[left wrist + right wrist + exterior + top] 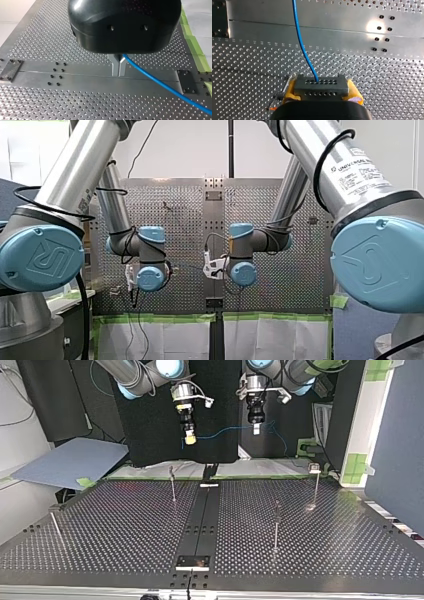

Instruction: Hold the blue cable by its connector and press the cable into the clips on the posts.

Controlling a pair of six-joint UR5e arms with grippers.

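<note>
A thin blue cable (225, 431) hangs in the air between my two grippers, high above the perforated table (125, 530). My right gripper (322, 92) has its yellow pads shut on the dark grey connector (320, 83), and the cable (299, 42) runs out ahead of it. My left gripper (119, 72) has its metal fingers shut on the cable (160, 83), which trails off to one side. In the top view my right gripper (190, 437) is at the left and my left gripper (256, 428) at the right. Thin posts (172, 485) (276, 525) (315, 485) stand on the table below.
Another thin post (55, 527) leans near the table's left edge in the top view. A flat metal rail (202, 515) runs down the table's middle. A grey-blue sheet (70, 462) lies beyond the far left edge. Slack cable (285, 447) loops behind my left gripper.
</note>
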